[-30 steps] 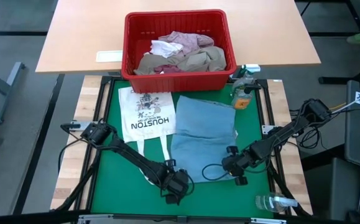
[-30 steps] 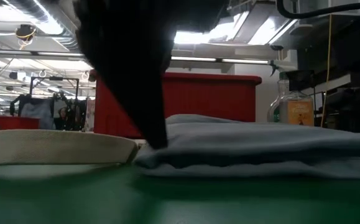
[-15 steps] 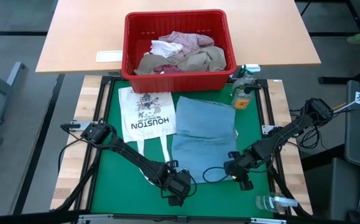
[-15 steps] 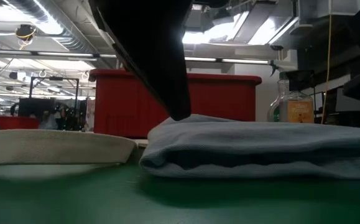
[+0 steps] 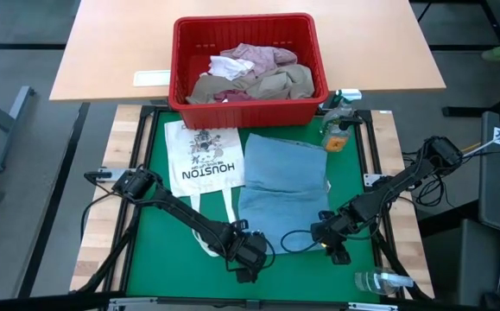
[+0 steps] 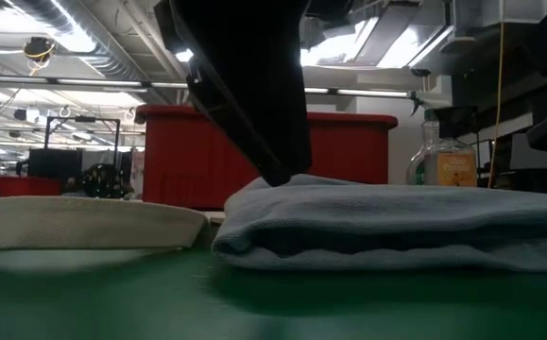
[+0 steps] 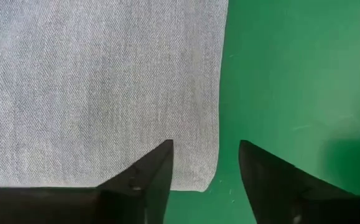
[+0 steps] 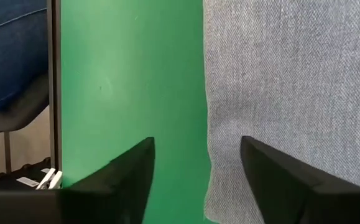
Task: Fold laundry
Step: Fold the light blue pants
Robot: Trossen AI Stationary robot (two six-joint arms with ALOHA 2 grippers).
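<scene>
The light blue denim jeans [image 5: 282,186] lie folded flat on the green mat [image 5: 159,250]. My left gripper [image 5: 250,253] stands open over their near left corner [image 7: 192,168], one finger above the denim [image 7: 99,81] and one above the mat. My right gripper [image 5: 329,235] is open too, with its fingers [image 8: 197,146] on either side of the jeans' right edge [image 8: 207,155], near the near right corner. More laundry, a tan piece [image 5: 288,82] and a pink shirt [image 5: 262,56], lies heaped in the red basket [image 5: 248,104]. My left gripper slants down from the near side at the jeans' near left corner. In the low view one dark fingertip [image 6: 287,175] stands right at the top of the fold; I cannot tell whether it touches the cloth. The jeans lie flat on the mat.
A cream tote bag [image 5: 202,158] printed HOUSTON lies left of the jeans, its straps [image 5: 211,207] reaching toward my left arm. An orange-labelled bottle [image 5: 338,130] stands at the mat's far right corner and a spray bottle [image 5: 379,281] lies at the near right. The basket sits on a wooden table.
My left gripper has risen from the front of the jeans' near left fold up to its top. The fold there, which was pressed low, now stands higher and rounder. The right gripper has lifted a little and tipped by the jeans' right edge.
</scene>
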